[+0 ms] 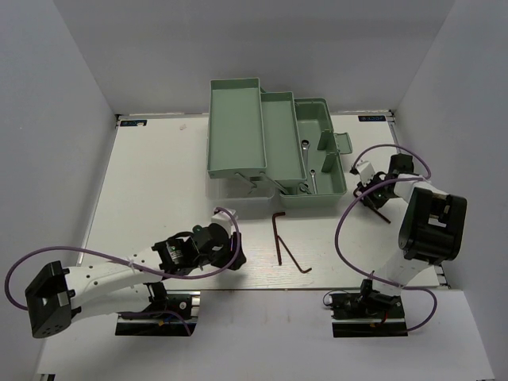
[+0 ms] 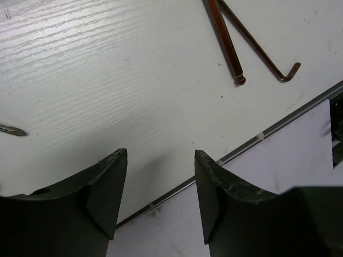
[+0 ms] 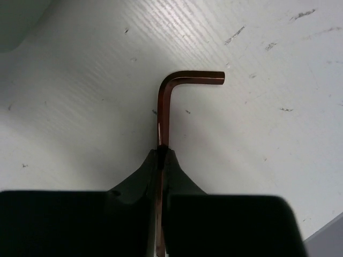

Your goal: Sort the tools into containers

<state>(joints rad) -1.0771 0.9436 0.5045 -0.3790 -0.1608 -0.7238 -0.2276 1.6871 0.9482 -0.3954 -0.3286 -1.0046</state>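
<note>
right pincer [image 3: 162,151]: clamped tight on the long shank of the held hex key [image 3: 167,101], with only that shank between the fingers. In the overhead view it sits at the right of the frame, just right of the toolbox [image 1: 234,131].
held hex key: brown and L-shaped. In the right wrist view its short leg bends off to the right, over the white table [image 1: 159,175]. I cannot tell whether it touches the surface.
left pincer [image 2: 161,155]: jaws well apart with nothing between them. It hangs over bare table, low and left of centre in the overhead frame, close to the table's near edge.
thick hex key [image 1: 279,238]: lies loose on the table at the centre of the overhead frame, below the toolbox and between the two pincers.
thin hex key [image 1: 295,255]: lies beside the thick one, their shanks meeting in a narrow V. Both ends show at the upper right of the left wrist view.
toolbox: pale green and open, its trays stepped out, at upper centre of the overhead frame.
silver wrenches [image 1: 306,155]: lie inside the toolbox's right-hand section, too small to make out further.
metal tip [image 2: 12,130]: pokes in at the left edge of the left wrist view, flat on the table. I cannot tell which tool it belongs to.
</note>
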